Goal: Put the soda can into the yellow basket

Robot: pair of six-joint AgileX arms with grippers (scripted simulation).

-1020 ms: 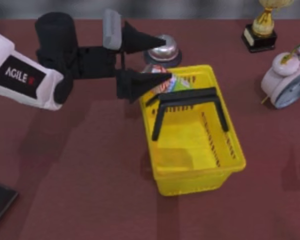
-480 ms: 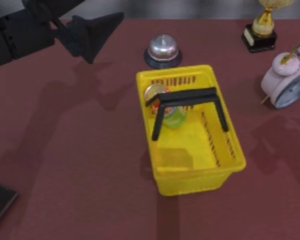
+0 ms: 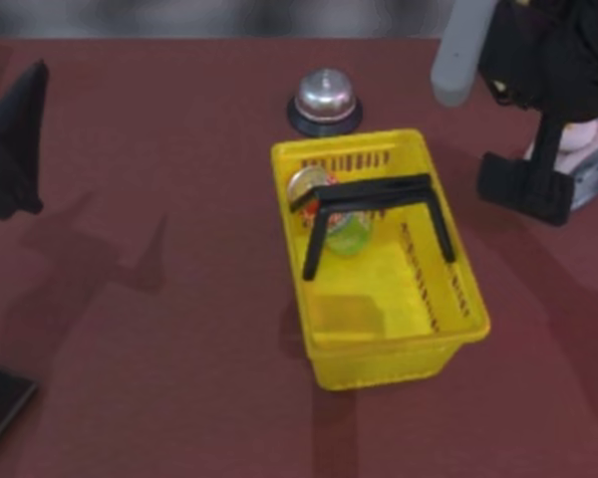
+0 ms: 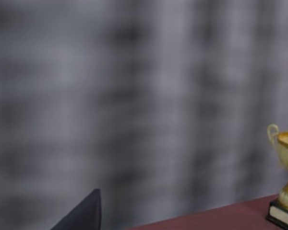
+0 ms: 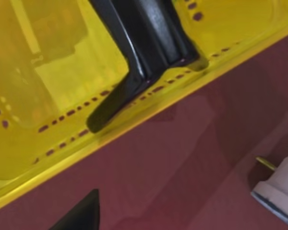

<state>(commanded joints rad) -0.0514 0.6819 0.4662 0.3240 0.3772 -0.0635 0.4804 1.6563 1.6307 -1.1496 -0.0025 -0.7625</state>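
Since half a second ago the left gripper (image 3: 10, 149) has pulled back to the worktop's left edge, its fingers holding nothing, their spread impossible to tell. Meanwhile the right gripper (image 3: 523, 184) has come in over the far right corner, beside the yellow basket (image 3: 458, 289); its opening is also unclear. Inside the basket's far end, under the black handle (image 3: 374, 194), lies the soda can (image 3: 329, 209). It looks light, stiff and slippery; best gripped across its sides.
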